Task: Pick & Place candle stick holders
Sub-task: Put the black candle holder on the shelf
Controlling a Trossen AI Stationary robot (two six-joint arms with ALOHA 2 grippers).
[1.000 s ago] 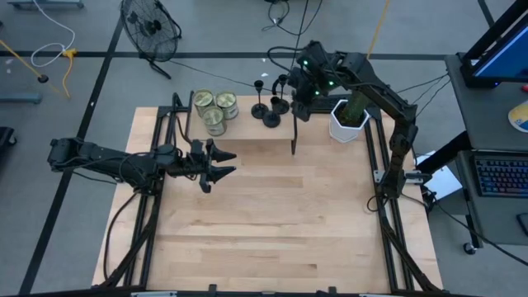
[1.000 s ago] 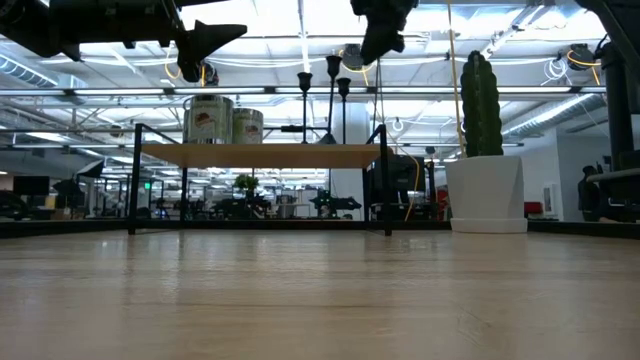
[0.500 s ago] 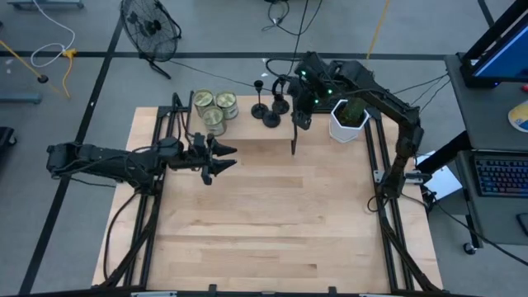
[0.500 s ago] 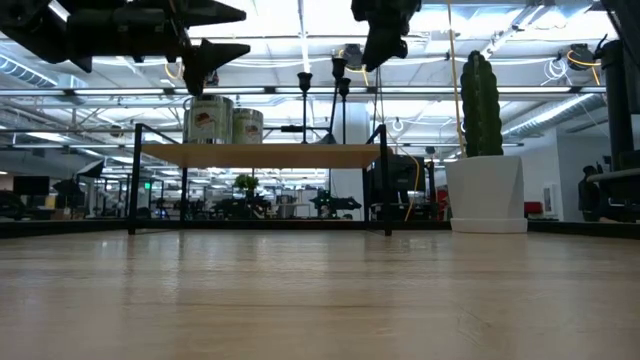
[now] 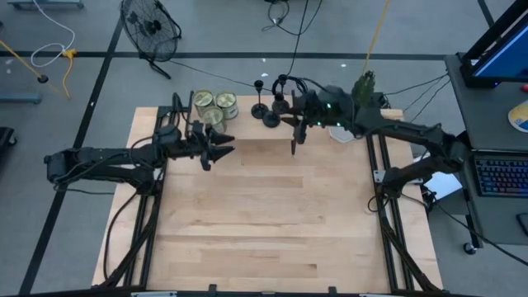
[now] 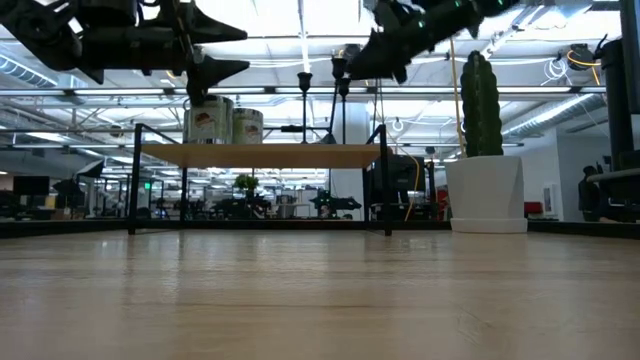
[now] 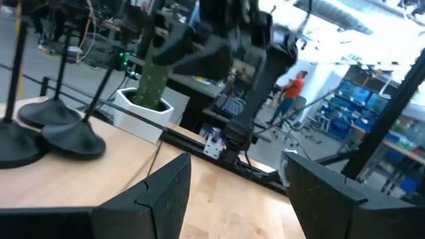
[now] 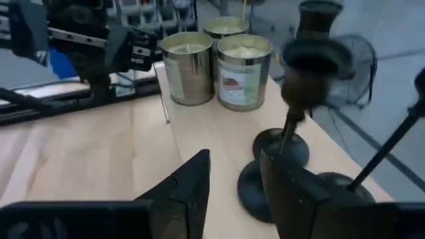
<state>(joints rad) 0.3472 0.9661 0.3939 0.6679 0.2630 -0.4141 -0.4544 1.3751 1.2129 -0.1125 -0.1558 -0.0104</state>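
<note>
Swinging lower, right end effector, holders untouched

Candle stick holders: black, bases + stems alike. Jars: greenish-gold metallic sides, pale cream tops, label w/ red mark. Cactus: dark green; its pot: white. Shelf board: light tan wood, frame black. Table: pale wood, plank grain stripes. Arms + left gripper, right gripper: black; green indicator lights on right arm. Fan: black. Floor: grey, black tape lines.
</note>
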